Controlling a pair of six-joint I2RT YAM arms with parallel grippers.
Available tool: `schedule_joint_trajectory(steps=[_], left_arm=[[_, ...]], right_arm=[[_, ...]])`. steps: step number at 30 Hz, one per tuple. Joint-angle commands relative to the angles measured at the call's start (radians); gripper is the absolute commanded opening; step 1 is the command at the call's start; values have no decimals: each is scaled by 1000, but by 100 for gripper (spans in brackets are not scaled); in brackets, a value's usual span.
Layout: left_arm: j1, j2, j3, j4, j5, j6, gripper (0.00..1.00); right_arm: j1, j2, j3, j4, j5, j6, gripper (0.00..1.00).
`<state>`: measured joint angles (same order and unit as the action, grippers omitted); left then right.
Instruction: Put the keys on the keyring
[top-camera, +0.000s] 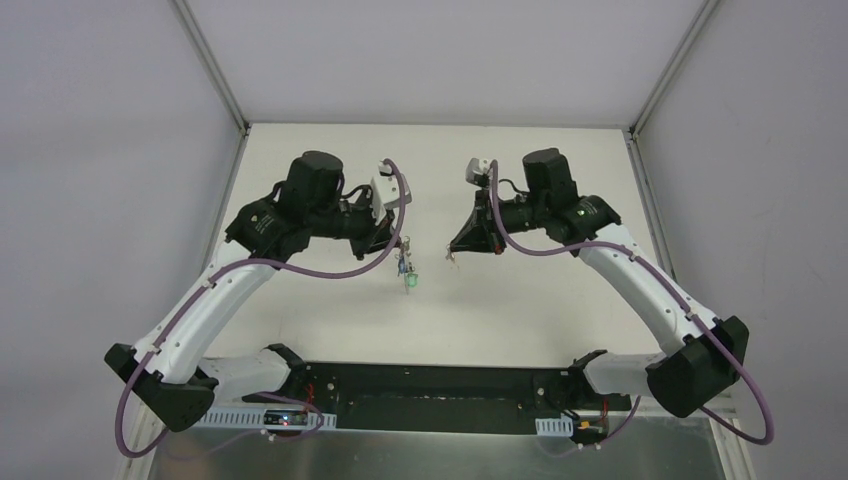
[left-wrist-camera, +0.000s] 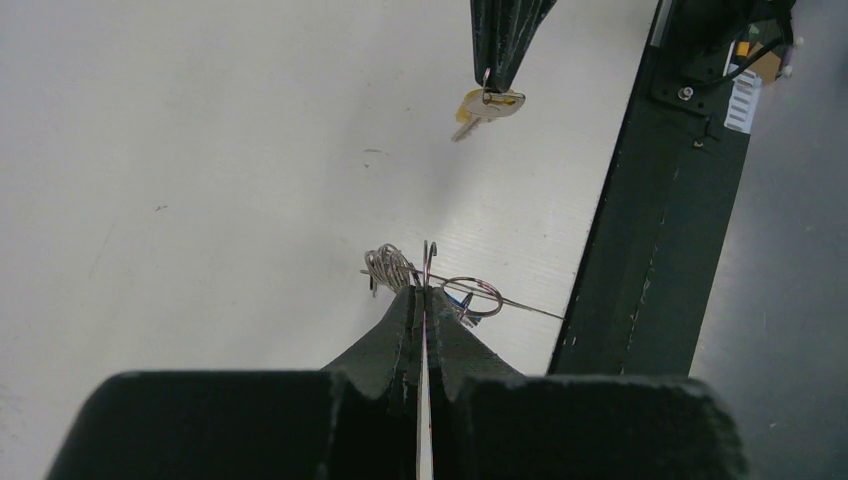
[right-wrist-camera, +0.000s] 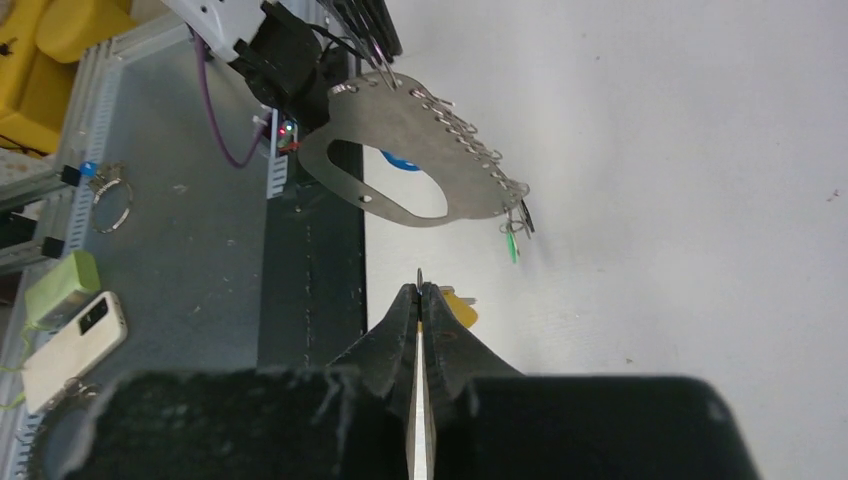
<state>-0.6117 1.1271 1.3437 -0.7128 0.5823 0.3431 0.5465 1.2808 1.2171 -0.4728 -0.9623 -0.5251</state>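
The keyring (right-wrist-camera: 415, 120) is a flat pale grey oval plate with a row of small split rings along one edge. It hangs in the air, and my left gripper (right-wrist-camera: 368, 42) is shut on its upper end. A green key (right-wrist-camera: 512, 245) and a black key (right-wrist-camera: 527, 216) dangle from its lower rings, and a blue key head (right-wrist-camera: 401, 160) shows through its opening. In the left wrist view my left gripper (left-wrist-camera: 424, 292) pinches it edge-on, beside its small rings (left-wrist-camera: 390, 266). My right gripper (right-wrist-camera: 420, 290) is shut on the ring of a yellow-orange key (left-wrist-camera: 490, 105), just right of the keyring (top-camera: 407, 268).
The black base rail (right-wrist-camera: 310, 260) runs along the near table edge. Beyond it, off the table, lie a white phone (right-wrist-camera: 75, 345), a green block (right-wrist-camera: 62, 285) and a loose ring (right-wrist-camera: 112, 200). White walls close the table's sides and back.
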Motion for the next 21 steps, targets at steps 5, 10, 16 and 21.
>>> schedule_joint_trajectory(steps=[5, 10, 16, 21], left_arm=[[-54, 9, 11, 50, -60, -85, 0], [-71, 25, 37, 36, -91, -114, 0], [-83, 44, 57, 24, -117, -157, 0], [-83, 21, 27, 55, -143, -169, 0]], right_arm=[[-5, 49, 111, 56, -124, 167, 0], [-2, 74, 136, 78, -161, 212, 0], [-6, 63, 96, 136, -172, 236, 0], [-36, 39, 53, 149, -156, 234, 0]])
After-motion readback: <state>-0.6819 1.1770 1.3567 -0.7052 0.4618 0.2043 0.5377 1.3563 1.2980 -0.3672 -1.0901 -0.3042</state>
